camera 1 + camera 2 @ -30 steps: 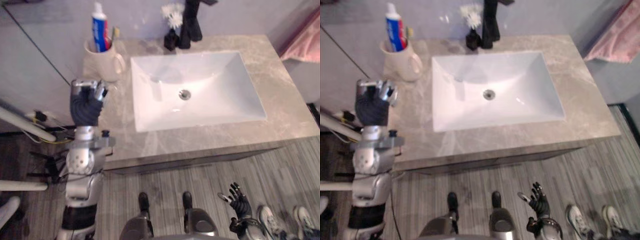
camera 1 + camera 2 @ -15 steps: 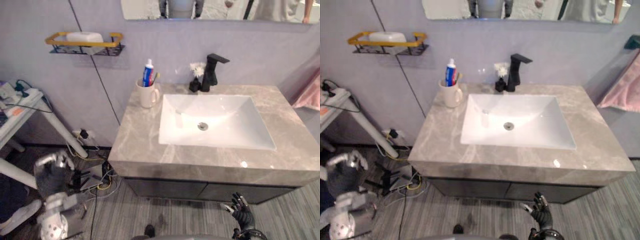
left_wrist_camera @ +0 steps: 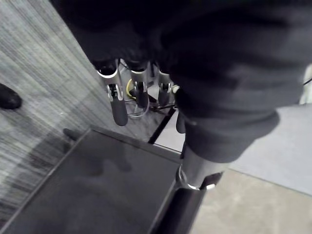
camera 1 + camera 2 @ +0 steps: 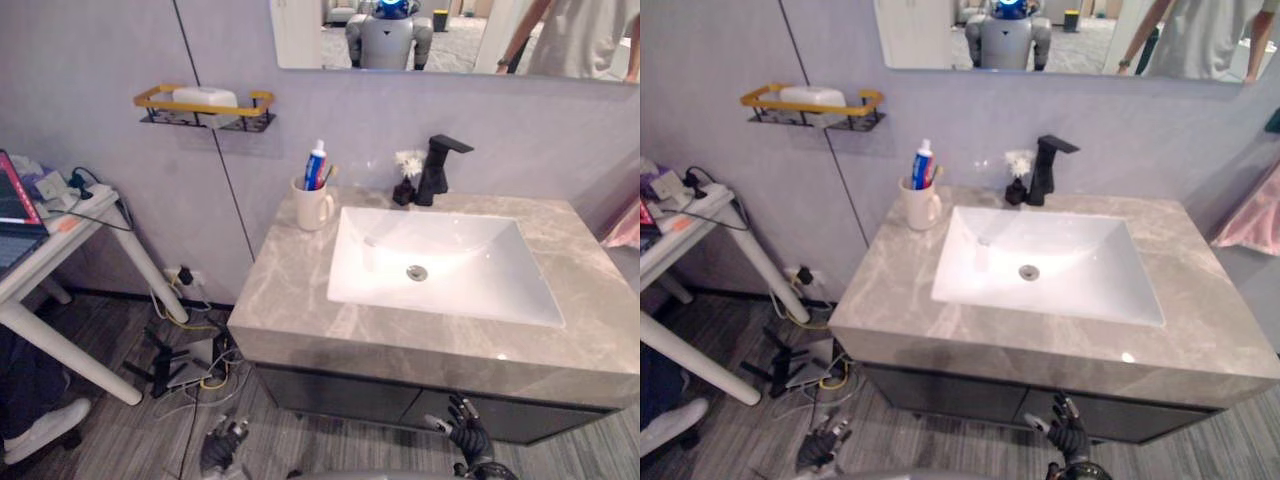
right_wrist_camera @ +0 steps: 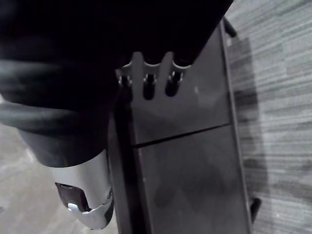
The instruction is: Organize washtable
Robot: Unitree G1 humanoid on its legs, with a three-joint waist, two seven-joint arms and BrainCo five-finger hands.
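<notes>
Grey marbled counter (image 4: 290, 290), white rectangular sink (image 4: 470, 270); cream mug (image 4: 312, 207) at back left corner, toothbrush (image 4: 328, 175) half hidden behind toothpaste tube (image 4: 316, 163). Left hand (image 4: 222, 445), right hand (image 4: 466, 438): low before dark cabinet (image 4: 340, 395), fingers relaxed, empty.

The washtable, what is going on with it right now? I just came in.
Nothing is being handled at this moment. The robot's left hand and right hand hang low before the dark cabinet, both open and empty. On the marble counter, a mug holding a toothpaste tube stands left of the white sink, and a small flower vase sits beside the black faucet.
</notes>
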